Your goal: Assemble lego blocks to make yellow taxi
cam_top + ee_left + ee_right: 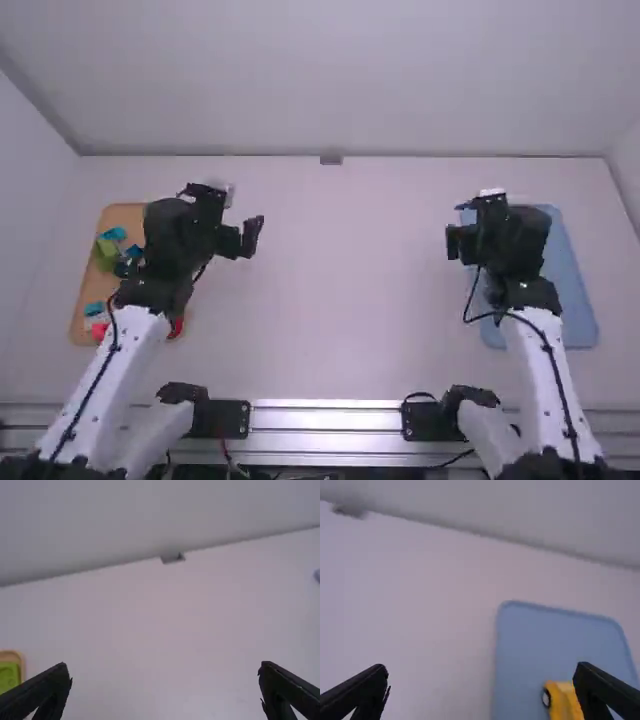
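My left gripper (243, 240) is above the table beside the orange tray (78, 322); in the left wrist view the left gripper (165, 666) stands open with nothing between its fingers. On that tray are a green block (104, 256), teal blocks (113, 234) and a red block (99, 330), partly hidden by the arm. My right gripper (459, 243) is near the blue tray's left edge; in the right wrist view the right gripper (481, 668) is open and holds nothing. A yellow block piece with a wheel (563, 699) lies on the blue tray (535, 645), partly behind a finger.
The white table (340, 280) stretches between the two trays. A small grey object (331, 158) sits at the table's far edge, by the back wall. Metal rails (325, 420) run along the near edge, and cables hang along both arms.
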Tool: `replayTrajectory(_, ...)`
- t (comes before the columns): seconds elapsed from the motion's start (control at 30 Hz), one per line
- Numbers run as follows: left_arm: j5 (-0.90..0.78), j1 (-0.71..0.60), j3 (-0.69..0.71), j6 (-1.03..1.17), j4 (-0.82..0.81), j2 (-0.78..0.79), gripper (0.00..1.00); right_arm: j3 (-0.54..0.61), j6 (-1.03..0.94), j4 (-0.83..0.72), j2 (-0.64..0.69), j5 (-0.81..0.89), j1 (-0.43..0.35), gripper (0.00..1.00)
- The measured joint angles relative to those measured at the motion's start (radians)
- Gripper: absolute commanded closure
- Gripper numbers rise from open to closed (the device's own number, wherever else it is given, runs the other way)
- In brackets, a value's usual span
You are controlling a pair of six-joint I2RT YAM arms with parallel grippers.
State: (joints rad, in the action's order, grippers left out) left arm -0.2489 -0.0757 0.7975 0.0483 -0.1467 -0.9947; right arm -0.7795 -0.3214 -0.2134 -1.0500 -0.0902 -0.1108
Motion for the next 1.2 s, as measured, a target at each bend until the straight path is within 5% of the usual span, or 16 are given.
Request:
replayTrajectory(0.13, 0.002, 0.003, 0.000, -0.004, -0.002, 0.109, 0.04, 0.001, 0.002, 0.010, 0.080, -0.005, 0.128, 0.04)
replayTrajectory(0.63, 0.175, 0.072, -0.216, -0.042, 0.143, 0.314, 0.27, 0.200, 0.168, 0.207, 0.281, 0.080, 0.110, 0.27)
replayTrajectory(1.2, 0.244, 0.072, -0.608, -0.049, 0.144, 0.708, 0.66, 0.592, 0.315, 0.211, 0.678, 0.087, 0.110, 0.67)
